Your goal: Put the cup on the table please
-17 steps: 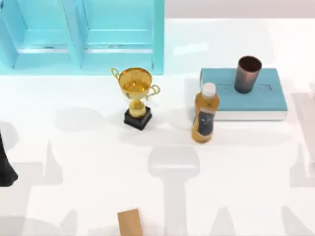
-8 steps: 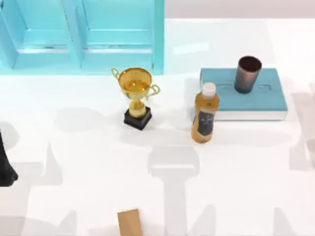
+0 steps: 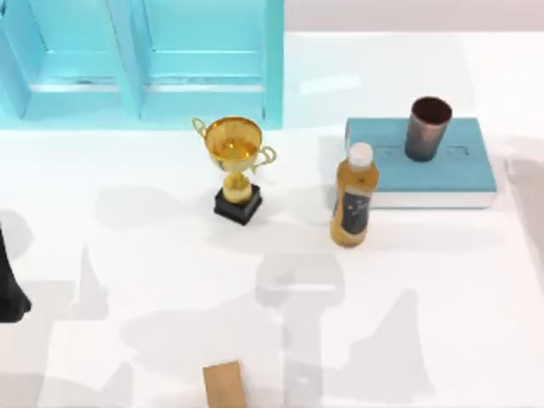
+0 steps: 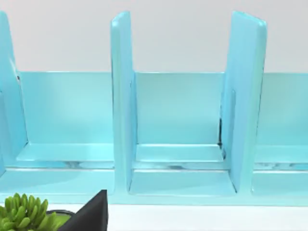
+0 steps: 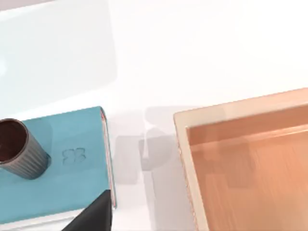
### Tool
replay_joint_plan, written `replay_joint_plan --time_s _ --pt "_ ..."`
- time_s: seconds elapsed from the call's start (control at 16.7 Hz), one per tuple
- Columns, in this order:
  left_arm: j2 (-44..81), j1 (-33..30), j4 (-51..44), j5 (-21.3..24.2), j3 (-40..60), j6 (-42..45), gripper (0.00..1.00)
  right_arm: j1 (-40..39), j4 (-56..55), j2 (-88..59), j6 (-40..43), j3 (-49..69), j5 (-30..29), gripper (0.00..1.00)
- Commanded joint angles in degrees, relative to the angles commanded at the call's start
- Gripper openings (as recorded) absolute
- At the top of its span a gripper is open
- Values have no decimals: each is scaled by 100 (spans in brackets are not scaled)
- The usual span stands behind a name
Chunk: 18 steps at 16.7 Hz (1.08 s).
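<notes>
You have the white bench [image 3: 170,280] spread under everything, with the light blue cabinet [image 3: 140,59] standing along its far left edge, its open compartments facing you in the left wrist view. To the right lies a flat teal block [image 3: 459,166], and beside that block the right wrist view shows a shallow orange-brown tray [image 5: 250,163] apart from it. The amber bottle [image 3: 354,208] with a white cap stands upright just in front of the block's left end. The gold trophy [image 3: 234,166] stands near the middle, ahead of the cabinet. The cup [image 3: 427,127], a copper-brown tumbler, sits upright on top of the block, not on the bench itself. A small tan card [image 3: 224,384] lies at the near edge. Your left arm [image 3: 8,289] sits at the left edge; you cannot tell how either pincer stands.
</notes>
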<state>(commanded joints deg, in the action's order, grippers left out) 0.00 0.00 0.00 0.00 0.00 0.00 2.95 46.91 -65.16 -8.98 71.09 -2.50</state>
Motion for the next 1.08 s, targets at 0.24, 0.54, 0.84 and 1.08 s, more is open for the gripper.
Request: replay_joint_plan --time_s 0.24,0.54,0.84,1.08 --pt "0 0 0 0 0 0 100 -266 1469 -2250 -257 2211 -71 100" --pt "0 0 0 0 0 0 100 -830 2795 -4468 -541 4272 -98 100" --pt "0 0 0 0 0 0 100 -1464 3484 -5936 -748 5776 -67 100" --pt "0 0 0 0 0 0 100 -1781 3680 -6420 -818 6307 -41 100"
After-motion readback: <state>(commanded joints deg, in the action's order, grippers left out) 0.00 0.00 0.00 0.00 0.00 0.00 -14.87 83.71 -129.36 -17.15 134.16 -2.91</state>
